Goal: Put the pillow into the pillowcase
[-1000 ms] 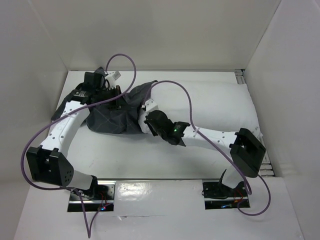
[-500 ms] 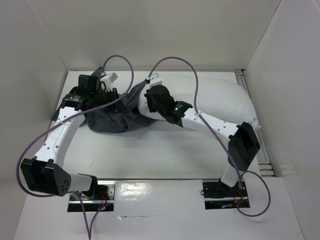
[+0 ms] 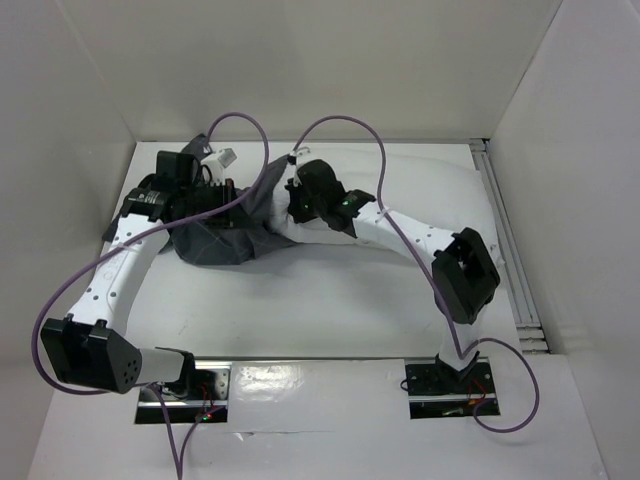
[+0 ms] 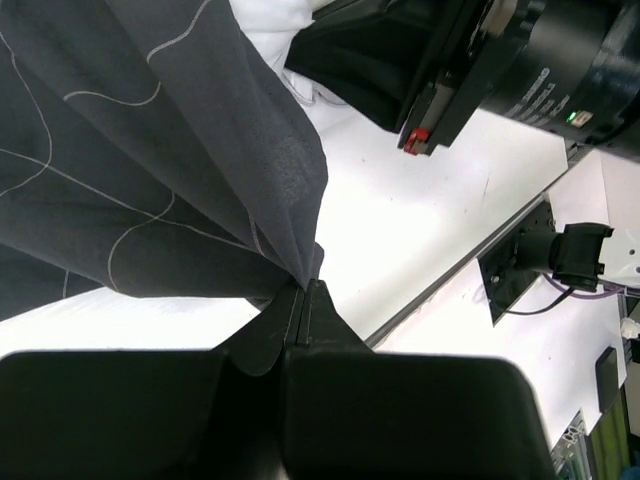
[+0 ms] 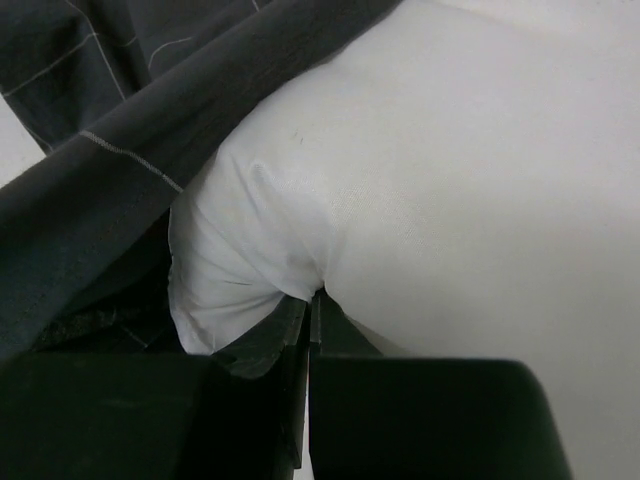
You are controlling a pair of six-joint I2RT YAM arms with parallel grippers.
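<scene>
Note left end effector (image 4: pixel 305 285) pinched shut on edge of soft dark grey grid-lined cloth pillowcase (image 4: pixel 150 150), right end effector (image 5: pixel 313 297) pinched shut on corner of plump white fabric pillow (image 5: pixel 450 150). Feed leftward: pillow lengthwise on desk (image 3: pixel 300 310), extending right from case mouth, nearer right arm.

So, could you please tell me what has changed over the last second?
The right gripper, shut on a corner of the pillow, moved toward the back, dragging the pillow left toward the pillowcase. The left gripper stays shut on the pillowcase and has barely shifted.
</scene>
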